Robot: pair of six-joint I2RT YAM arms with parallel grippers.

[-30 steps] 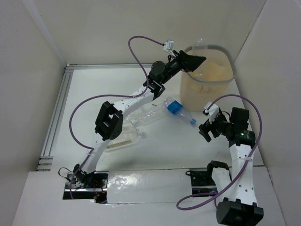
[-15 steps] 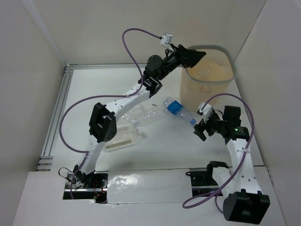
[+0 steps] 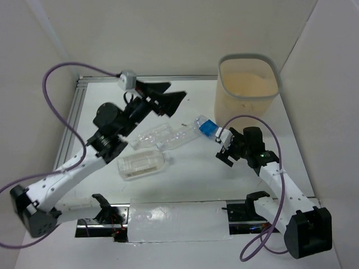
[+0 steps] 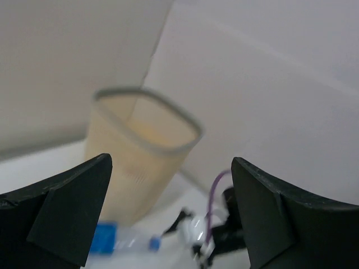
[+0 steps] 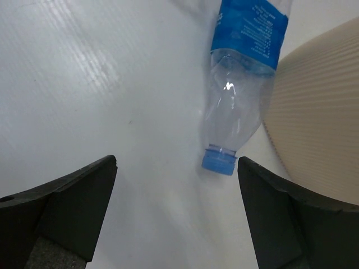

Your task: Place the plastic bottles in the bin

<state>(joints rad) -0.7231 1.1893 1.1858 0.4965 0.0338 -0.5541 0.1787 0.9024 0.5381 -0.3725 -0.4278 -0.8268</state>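
Note:
The bin (image 3: 247, 84), beige with a grey rim, stands at the back right. Four clear bottles lie in mid-table: a blue-labelled one (image 3: 208, 128) with a blue cap, two plain ones (image 3: 162, 137) and a wide squarish one (image 3: 140, 162). My left gripper (image 3: 178, 89) is open and empty, raised above the plain bottles and pointing towards the bin (image 4: 140, 151). My right gripper (image 3: 220, 148) is open and empty, low over the table just short of the blue cap (image 5: 219, 162). The blue-labelled bottle (image 5: 241, 84) lies beyond its fingers, beside the bin wall (image 5: 320, 129).
White walls enclose the table on three sides. An aluminium rail (image 3: 70, 131) runs along the left edge. The right arm's purple cable (image 3: 247, 120) loops above its wrist. The right gripper shows blurred in the left wrist view (image 4: 219, 230).
My left arm has swung back from the bin's rim, left and nearer, and now hangs over mid-table. My right gripper has moved left, towards the blue-capped bottle's cap.

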